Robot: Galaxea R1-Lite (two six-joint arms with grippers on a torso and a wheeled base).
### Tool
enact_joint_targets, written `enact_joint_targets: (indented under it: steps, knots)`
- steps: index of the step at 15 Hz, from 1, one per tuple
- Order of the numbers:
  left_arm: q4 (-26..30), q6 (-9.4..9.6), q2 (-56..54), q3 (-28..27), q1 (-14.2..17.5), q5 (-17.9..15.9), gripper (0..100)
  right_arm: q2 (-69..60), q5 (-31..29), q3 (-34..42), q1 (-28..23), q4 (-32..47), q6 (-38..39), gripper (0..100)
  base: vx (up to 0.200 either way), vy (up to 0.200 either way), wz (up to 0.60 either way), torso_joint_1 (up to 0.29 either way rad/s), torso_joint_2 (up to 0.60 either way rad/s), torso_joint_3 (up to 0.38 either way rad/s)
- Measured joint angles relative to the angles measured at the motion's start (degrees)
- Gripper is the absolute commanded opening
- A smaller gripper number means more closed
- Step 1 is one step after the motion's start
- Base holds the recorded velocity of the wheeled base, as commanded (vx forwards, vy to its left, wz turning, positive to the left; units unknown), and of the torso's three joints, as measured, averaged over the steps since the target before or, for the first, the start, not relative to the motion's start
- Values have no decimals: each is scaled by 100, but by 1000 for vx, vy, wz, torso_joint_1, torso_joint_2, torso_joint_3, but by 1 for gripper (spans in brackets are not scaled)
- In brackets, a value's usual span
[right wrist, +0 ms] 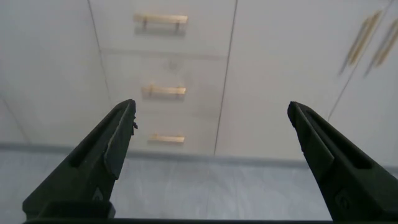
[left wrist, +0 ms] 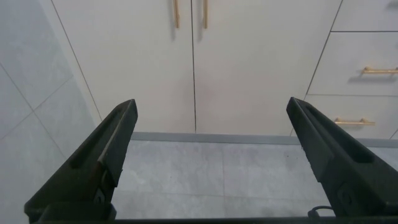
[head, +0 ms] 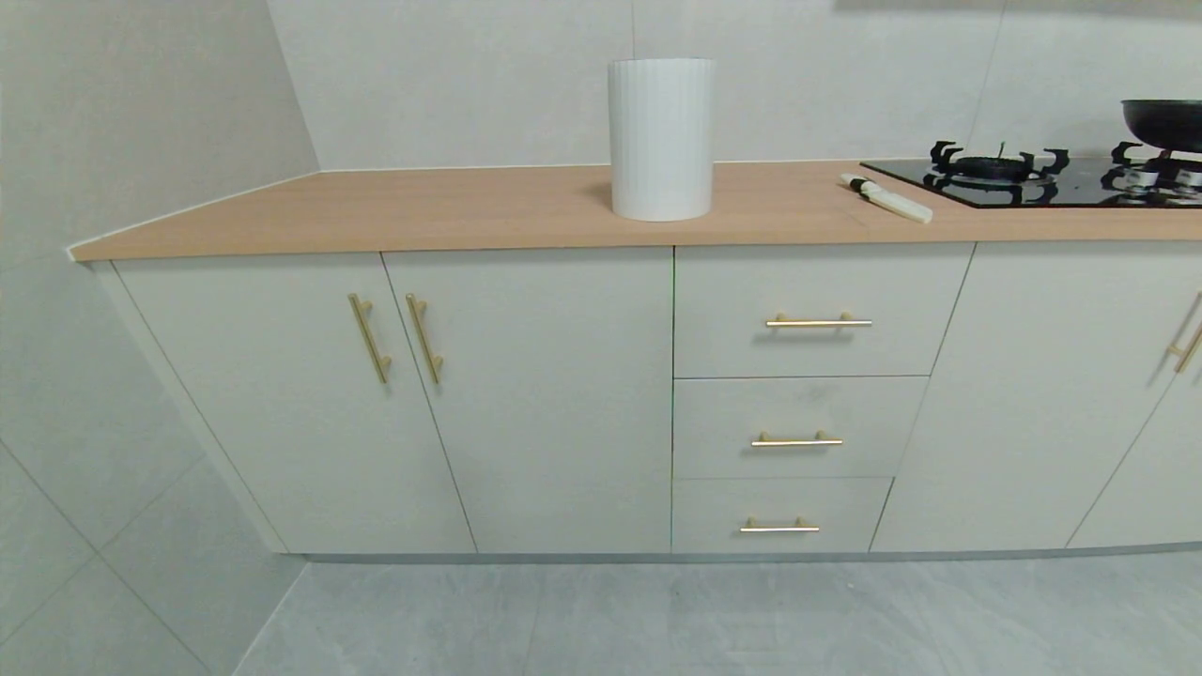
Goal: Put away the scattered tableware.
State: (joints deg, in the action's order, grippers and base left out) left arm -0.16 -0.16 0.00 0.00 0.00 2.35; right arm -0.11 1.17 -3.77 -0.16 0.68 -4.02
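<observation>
A cream-handled utensil (head: pixel 886 198) lies on the wooden countertop (head: pixel 423 207), just left of the stove. A tall white ribbed container (head: pixel 661 139) stands upright at the counter's middle, near the front edge. My left gripper (left wrist: pixel 211 109) is open and holds nothing; it hangs low in front of the double-door cabinet (left wrist: pixel 189 62), above the floor. My right gripper (right wrist: pixel 211 107) is open too, also with nothing in it, facing the stack of drawers (right wrist: pixel 163 56) low down.
A black gas stove (head: pixel 1033 178) with a dark pan (head: pixel 1164 122) sits at the counter's right end. Below the counter are four cabinet doors (head: pixel 394 338) with gold handles and three drawers (head: pixel 817 322). A wall closes the left side; grey tile floor (head: pixel 657 620) lies in front.
</observation>
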Motion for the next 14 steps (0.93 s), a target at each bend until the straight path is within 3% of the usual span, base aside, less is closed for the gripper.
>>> enact_joint_targets:
  steps: [7, 14]
  knots:
    - [0, -2, 0, 0, 0, -1, 100, -7, -163, 369, 0, -71, 491, 100, 0, 0, 0, 0, 0, 0]
    - [0, 43, 0, 0, 0, -6, 100, -5, -13, 377, 0, -59, 391, 100, 0, 0, 0, 0, 0, 0]
